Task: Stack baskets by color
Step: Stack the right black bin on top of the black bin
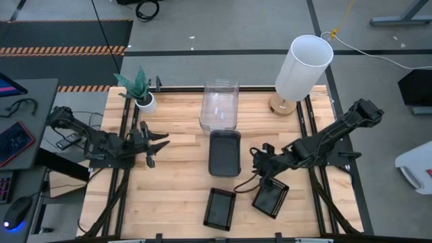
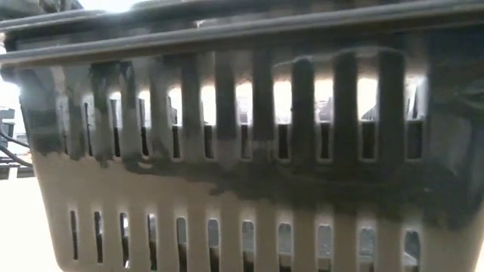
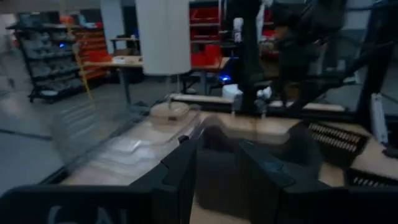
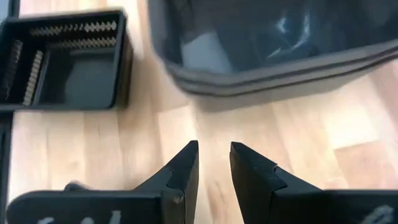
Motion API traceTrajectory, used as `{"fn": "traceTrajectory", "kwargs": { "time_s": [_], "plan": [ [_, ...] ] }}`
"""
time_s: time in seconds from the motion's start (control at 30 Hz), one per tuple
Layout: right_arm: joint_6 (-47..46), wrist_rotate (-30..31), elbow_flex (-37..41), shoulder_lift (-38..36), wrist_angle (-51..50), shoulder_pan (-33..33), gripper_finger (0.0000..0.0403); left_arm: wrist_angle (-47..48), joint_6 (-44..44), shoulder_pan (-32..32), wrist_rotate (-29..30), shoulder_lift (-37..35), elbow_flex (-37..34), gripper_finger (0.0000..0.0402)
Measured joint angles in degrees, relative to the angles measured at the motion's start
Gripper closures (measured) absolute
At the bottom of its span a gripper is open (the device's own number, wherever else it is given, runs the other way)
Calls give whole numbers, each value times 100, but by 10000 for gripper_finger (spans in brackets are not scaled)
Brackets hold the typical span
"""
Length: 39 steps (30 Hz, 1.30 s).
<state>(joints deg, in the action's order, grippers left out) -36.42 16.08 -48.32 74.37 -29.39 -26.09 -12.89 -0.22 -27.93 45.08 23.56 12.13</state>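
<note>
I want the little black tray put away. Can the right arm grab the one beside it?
Probably yes. The right gripper hangs with its jaws apart and empty, right next to the black mesh tray, and only bare table shows between them.

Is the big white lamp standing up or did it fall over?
Standing up. In the high view the white lamp sits on its round wooden base at the table's far edge, its open top showing. It only looks tilted from the overhead angle.

The clear baskets (image 1: 220,104) are transparent, the smoky baskets (image 1: 225,152) dark grey. 2 mesh trays (image 1: 220,208) are black with slotted walls, on pale striped wood (image 1: 175,182).
</note>
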Motion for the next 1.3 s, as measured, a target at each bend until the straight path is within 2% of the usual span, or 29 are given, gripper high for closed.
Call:
{"fn": "traceTrajectory", "kwargs": {
  "time_s": [0.23,0.5,0.67,0.9,1.0,1.13,1.3],
  "plan": [
    [-405,-749,-231,118,-935,-8,304,1,89,178,511,-618,-427,286],
    [-1484,-1318,-225,207,-2595,-49,273,101,354,211,414,-1114,-512,289],
    [-1677,-1422,-225,222,-2465,-174,232,350,498,210,375,-1358,-513,326],
    [-1935,-1230,-218,473,-2405,-365,185,739,375,199,318,-1607,-512,392],
    [-1912,-1230,-218,759,-2151,-402,175,672,248,199,27,-1632,-634,395],
    [-1844,-1336,-218,1175,-1986,-393,173,546,39,199,-36,-1623,-1021,391],
    [-1666,-1715,-213,1602,-1841,-395,181,477,-138,193,-221,-1645,-1159,397]
  ]
}}
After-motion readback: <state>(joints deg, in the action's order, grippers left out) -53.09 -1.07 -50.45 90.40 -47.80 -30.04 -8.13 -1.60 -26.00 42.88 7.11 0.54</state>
